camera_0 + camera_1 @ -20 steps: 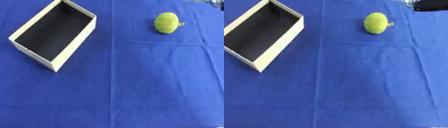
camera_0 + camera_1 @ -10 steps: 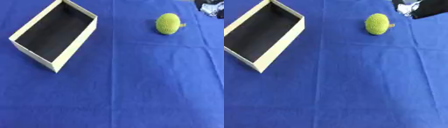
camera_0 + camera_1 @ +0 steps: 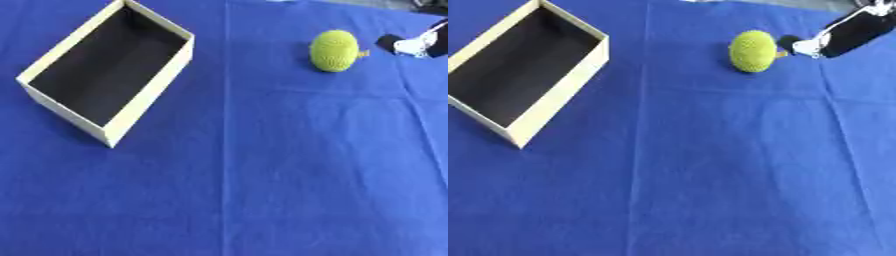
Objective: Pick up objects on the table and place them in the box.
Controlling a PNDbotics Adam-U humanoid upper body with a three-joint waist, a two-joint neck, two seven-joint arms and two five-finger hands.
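presently the right hand (image 3: 846, 34) enters from the upper right; finger state cannot be told; green ball (image 3: 752, 51) well below its fingertip; box (image 3: 145, 98) well apart.

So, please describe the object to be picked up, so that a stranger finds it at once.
On the blue cloth, look far right of the open cream box with the dark inside. There lies a round, yellow-green, knobbly ball, the only loose object, lower than the robot's right hand.

A bumpy green ball (image 3: 752, 51) sits near the top on a blue cloth (image 3: 710, 165). The right hand (image 3: 833, 39) is still well above it. An empty box (image 3: 557, 97) sits upper left.
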